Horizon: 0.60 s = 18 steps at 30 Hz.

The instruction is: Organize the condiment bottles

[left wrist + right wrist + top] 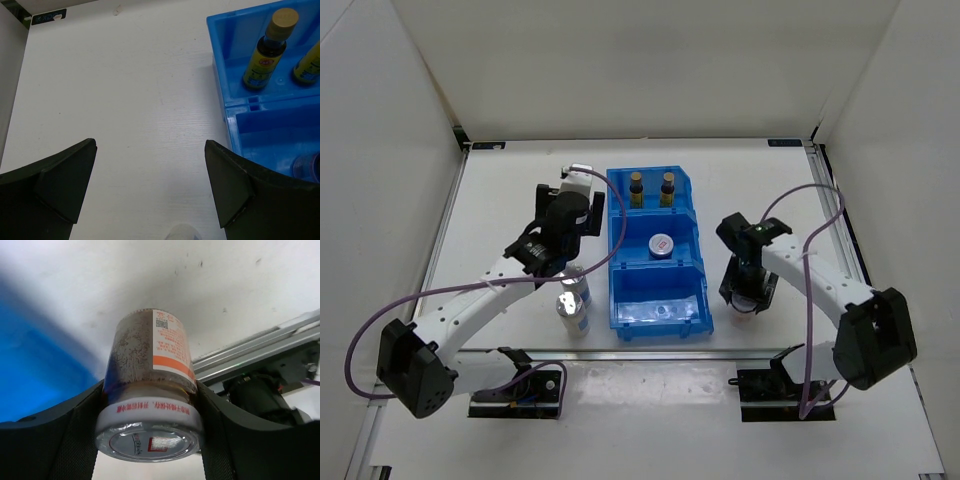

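Two dark amber bottles [636, 188] [668, 187] stand in the far compartment of the blue bin [618, 262]; both of them show in the left wrist view [267, 50]. A white-capped bottle [662, 245] stands in the middle compartment. Two silver-lidded shakers [573, 280] [570, 312] stand on the table left of the bin. My left gripper [558, 258] [150, 185] is open and empty above them, with one lid [184, 233] just under it. My right gripper [748, 295] [150, 420] is shut on the second white-capped bottle [150, 370], right of the bin's near compartment. I cannot tell whether that bottle touches the table.
The bin's near compartment [660, 312] holds no bottle. White walls close the table at the back and sides. A metal rail [260, 347] runs along the table's right edge. The arm bases [515, 388] [770, 385] sit at the near edge.
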Each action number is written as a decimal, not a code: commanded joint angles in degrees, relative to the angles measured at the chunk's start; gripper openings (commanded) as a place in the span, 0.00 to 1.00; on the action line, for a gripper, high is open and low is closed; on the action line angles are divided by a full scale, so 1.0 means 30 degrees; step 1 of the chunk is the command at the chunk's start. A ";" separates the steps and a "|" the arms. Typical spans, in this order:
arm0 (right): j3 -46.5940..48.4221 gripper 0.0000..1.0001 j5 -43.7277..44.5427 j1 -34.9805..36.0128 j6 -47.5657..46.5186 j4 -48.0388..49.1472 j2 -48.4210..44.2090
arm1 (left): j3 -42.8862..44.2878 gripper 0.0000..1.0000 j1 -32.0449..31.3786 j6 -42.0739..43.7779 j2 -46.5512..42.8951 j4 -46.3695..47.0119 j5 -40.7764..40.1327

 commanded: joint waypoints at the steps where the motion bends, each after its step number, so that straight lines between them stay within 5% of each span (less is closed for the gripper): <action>1: 0.4470 0.06 0.2300 0.0181 0.0519 -0.2626 -0.1914 | 0.1150 1.00 -0.0063 -0.0362 0.0175 -0.0362 0.0362; 7: 1.2869 0.00 0.2340 0.1409 -0.1787 -0.2371 0.0095 | 0.1150 1.00 -0.0063 0.0046 -0.0001 -0.0362 -0.0459; 18: 2.0093 0.00 -0.1238 0.3871 -0.5954 0.1059 0.9943 | -0.0870 1.00 -0.0063 0.1601 -0.1905 0.2152 -0.3180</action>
